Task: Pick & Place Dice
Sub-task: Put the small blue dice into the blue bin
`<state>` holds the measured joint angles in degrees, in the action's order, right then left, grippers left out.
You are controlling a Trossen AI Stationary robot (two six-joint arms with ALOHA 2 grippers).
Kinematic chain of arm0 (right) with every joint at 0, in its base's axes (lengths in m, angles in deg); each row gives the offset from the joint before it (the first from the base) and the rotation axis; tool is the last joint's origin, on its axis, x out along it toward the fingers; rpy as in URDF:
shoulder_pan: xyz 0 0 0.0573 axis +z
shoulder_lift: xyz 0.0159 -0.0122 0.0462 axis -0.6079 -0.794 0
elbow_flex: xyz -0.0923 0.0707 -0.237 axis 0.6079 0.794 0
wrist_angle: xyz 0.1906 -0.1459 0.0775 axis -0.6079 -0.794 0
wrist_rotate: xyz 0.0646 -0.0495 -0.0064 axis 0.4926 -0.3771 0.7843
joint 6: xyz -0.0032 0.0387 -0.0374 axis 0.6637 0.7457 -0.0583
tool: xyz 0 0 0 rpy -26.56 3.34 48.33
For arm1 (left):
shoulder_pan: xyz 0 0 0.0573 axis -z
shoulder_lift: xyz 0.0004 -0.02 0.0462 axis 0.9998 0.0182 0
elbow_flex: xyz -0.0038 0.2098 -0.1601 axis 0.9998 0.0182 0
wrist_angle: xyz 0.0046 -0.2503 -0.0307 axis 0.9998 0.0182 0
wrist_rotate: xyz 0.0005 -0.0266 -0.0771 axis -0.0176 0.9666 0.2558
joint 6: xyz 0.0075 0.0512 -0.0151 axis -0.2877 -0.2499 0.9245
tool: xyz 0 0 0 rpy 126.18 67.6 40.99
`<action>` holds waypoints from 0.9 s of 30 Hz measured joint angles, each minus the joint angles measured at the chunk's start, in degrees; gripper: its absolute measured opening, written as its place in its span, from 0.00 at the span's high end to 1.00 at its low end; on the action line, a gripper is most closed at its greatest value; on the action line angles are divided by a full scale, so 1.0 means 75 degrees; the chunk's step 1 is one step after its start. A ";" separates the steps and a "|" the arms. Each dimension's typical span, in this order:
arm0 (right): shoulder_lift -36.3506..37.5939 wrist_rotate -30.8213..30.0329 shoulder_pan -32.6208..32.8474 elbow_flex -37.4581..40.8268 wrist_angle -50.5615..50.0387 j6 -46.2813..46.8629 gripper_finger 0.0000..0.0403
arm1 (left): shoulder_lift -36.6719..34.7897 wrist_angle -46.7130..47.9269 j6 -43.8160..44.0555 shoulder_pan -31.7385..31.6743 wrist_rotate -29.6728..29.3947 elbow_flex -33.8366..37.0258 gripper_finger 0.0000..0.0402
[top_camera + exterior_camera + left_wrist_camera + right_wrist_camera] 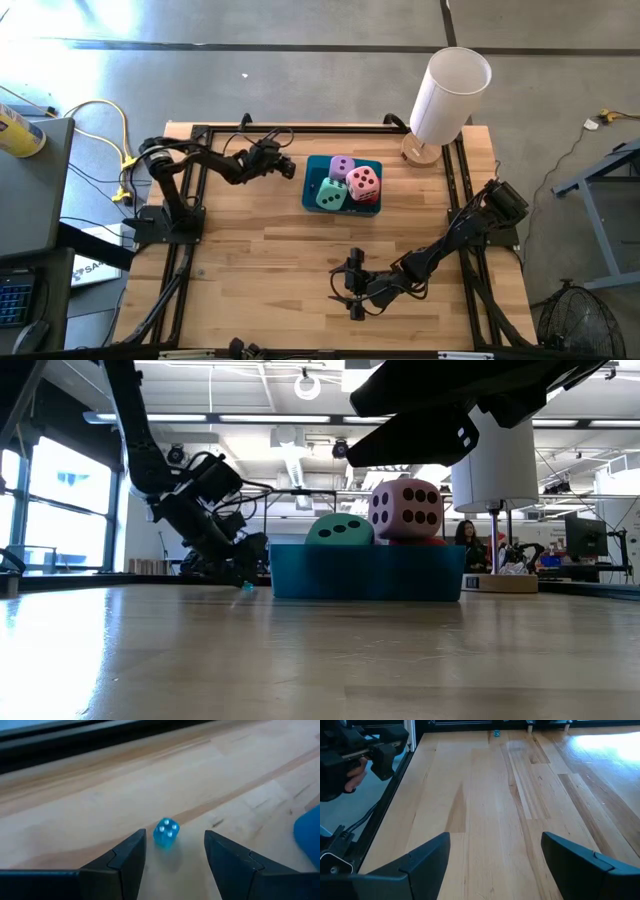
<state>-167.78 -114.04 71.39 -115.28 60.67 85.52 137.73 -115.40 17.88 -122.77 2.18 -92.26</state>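
Note:
Several soft dice sit in the teal tray (314, 172) at the table's far middle: lilac (342, 166), pink (364, 181), mint green (331, 195), and red (370, 199) partly under the pink one. A tiny clear-blue die (166, 833) lies on the bare wood just left of the tray. My left gripper (175, 843) is open and low over the table, its fingertips standing either side of the die and just short of it. My right gripper (352, 290) is open at the near middle with nothing between its fingers.
A white cylinder (450, 92) on a round wooden base stands at the far right corner. Black rails (200, 215) run along the table's edges. Bare wood lies between the tray and my right gripper.

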 joint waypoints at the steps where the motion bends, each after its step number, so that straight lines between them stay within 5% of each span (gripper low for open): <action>1: 0.0000 0.0000 0.0000 0.0000 -0.0018 0.0000 0.24 | 0.0042 -0.0037 0.0001 -0.0019 0.0010 -0.0018 0.52; 12: 0.0000 0.0003 0.0000 0.0000 -0.0103 0.0085 0.24 | 0.0046 -0.0001 0.0006 -0.0027 0.0035 -0.0051 0.52; 27: 0.0003 0.0009 0.0000 0.0000 -0.0098 0.0085 0.24 | 0.0046 0.0012 0.0024 -0.0182 0.0035 -0.0051 0.71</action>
<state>-167.75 -113.97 71.39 -115.28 59.93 86.15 138.07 -115.32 18.06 -124.14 2.44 -92.64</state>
